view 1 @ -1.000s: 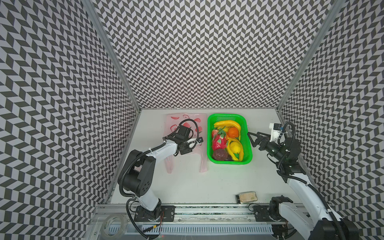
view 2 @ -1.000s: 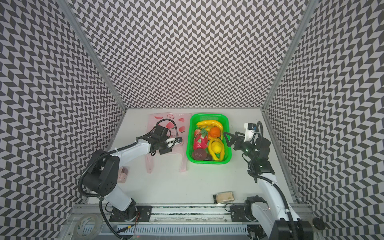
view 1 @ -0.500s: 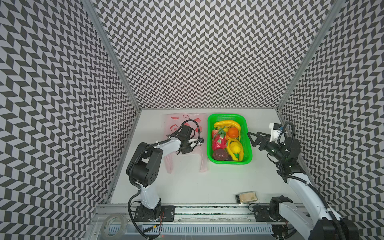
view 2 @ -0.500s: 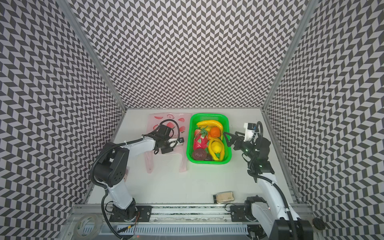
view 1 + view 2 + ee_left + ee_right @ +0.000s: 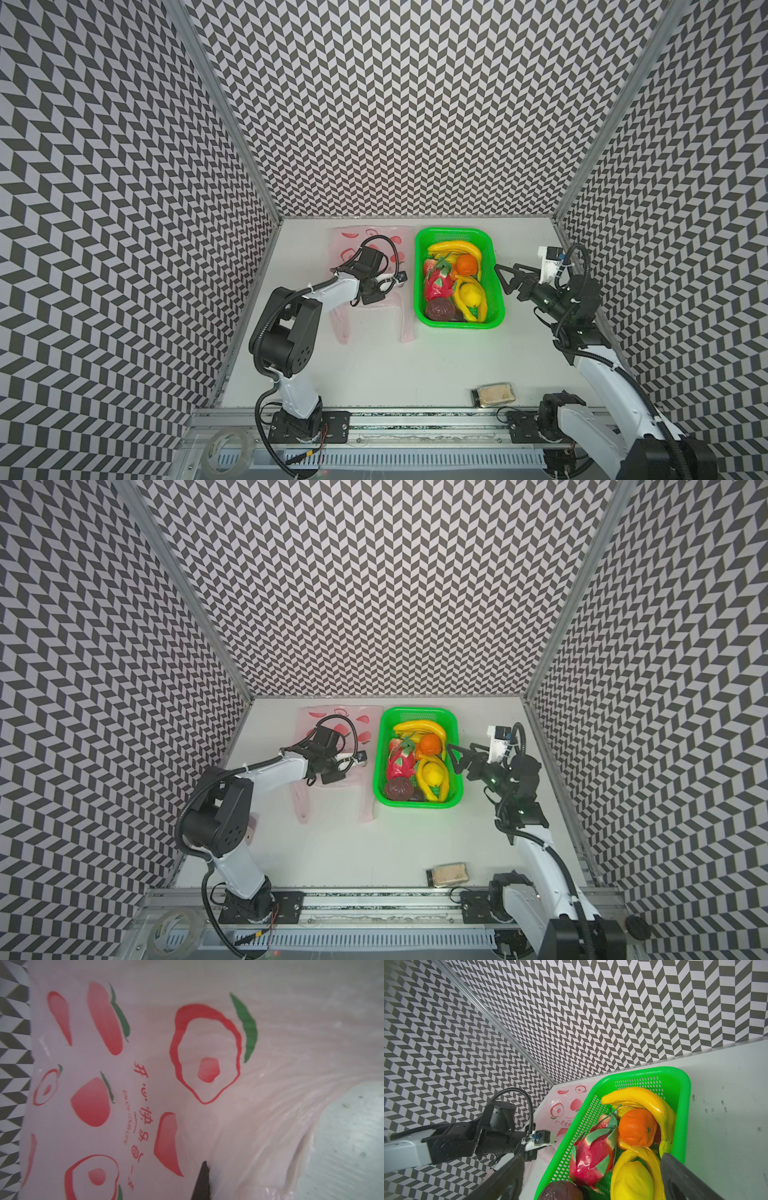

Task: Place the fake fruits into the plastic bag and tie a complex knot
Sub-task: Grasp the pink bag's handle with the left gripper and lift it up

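The pink plastic bag [image 5: 365, 237] [image 5: 332, 713] [image 5: 145, 1043] [image 5: 566, 1103] lies flat at the back of the table, its two handles pointing to the front. My left gripper [image 5: 373, 296] [image 5: 332, 776] is down on its middle, shut on a pinch of the film; in the left wrist view one dark fingertip [image 5: 202, 1180] shows and the film hides the rest. The fake fruits sit in the green basket [image 5: 457, 231] [image 5: 683, 1084]: bananas [image 5: 455, 248], orange [image 5: 636, 1127], dragon fruit [image 5: 591, 1155], lemon [image 5: 631, 1182], a dark brown one [image 5: 438, 309]. My right gripper [image 5: 503, 279] [image 5: 454, 759] [image 5: 591, 1156] hovers open at the basket's right side.
A small tan packet [image 5: 493, 395] lies near the front edge on the right. A tape roll [image 5: 226, 446] sits beyond the front rail on the left. Patterned walls close in the left, back and right sides.
My left gripper has shut on the bag's film, and the left arm's elbow has shifted slightly. The right arm has not moved.
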